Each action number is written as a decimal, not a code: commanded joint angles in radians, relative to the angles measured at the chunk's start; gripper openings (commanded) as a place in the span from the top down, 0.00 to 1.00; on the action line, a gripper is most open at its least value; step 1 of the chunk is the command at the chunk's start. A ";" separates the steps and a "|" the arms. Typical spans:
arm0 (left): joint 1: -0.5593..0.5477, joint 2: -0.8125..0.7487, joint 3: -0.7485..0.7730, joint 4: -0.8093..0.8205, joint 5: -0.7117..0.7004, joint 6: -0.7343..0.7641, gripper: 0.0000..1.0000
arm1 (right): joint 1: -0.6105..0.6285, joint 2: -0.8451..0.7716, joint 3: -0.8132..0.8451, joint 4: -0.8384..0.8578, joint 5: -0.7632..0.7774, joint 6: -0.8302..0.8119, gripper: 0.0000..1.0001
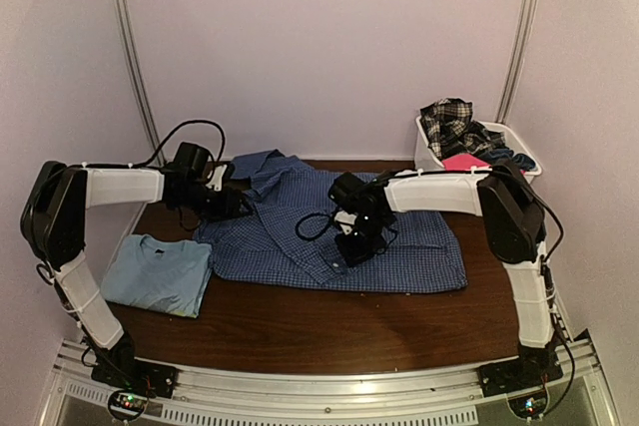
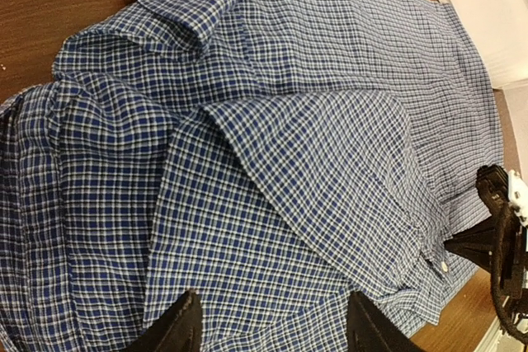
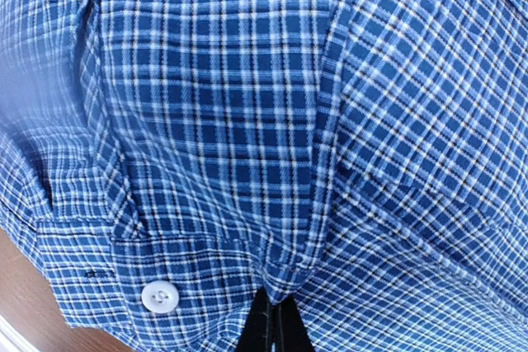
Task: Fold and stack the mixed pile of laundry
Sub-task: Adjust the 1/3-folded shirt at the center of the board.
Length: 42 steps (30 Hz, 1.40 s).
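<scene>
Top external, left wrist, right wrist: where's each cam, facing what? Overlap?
Top external: above and behind the bases, looking down at the table; left arm, right arm, checked shirt, folded T-shirt, basket.
Left wrist: on the left arm, looking across the shirt toward the right pincer; own open left pincer at bottom.
Right wrist: close against the shirt; own pincer shut on cloth beside a button.
Shared: top and left wrist both see the right pincer on the shirt.
</scene>
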<state>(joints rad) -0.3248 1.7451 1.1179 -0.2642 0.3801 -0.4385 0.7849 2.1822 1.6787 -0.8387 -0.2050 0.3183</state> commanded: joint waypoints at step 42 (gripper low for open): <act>0.130 -0.113 -0.034 -0.119 -0.005 0.158 0.37 | -0.296 -0.163 -0.038 -0.268 0.144 -0.152 0.69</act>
<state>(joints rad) -0.2016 1.6917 1.1042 -0.3756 0.3603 -0.3248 0.4873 2.0060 1.6150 -1.0565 -0.1810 0.1890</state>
